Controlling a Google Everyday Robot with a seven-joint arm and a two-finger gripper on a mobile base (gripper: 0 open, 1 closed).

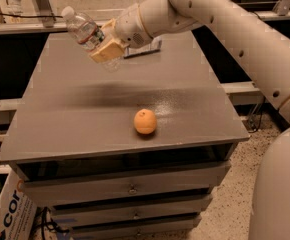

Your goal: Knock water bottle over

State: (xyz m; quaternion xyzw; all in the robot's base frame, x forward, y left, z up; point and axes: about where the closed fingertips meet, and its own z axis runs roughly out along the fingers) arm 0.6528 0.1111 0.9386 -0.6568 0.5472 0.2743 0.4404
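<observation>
The water bottle [84, 30] is clear ribbed plastic with a white cap and a narrow red-white-blue label band. It is off the grey cabinet top [75, 119] and tilted, cap pointing up and to the left. My gripper [106, 48], with tan fingers, is shut around the bottle's lower part and holds it over the far left part of the cabinet top. The bottle's base sticks out past the fingers. My white arm reaches in from the upper right.
An orange [145, 121] sits near the front middle of the cabinet top. A white box [144, 51] lies at the back behind the gripper. Drawers [130, 189] are below. A cardboard box [7, 214] stands on the floor at the lower left.
</observation>
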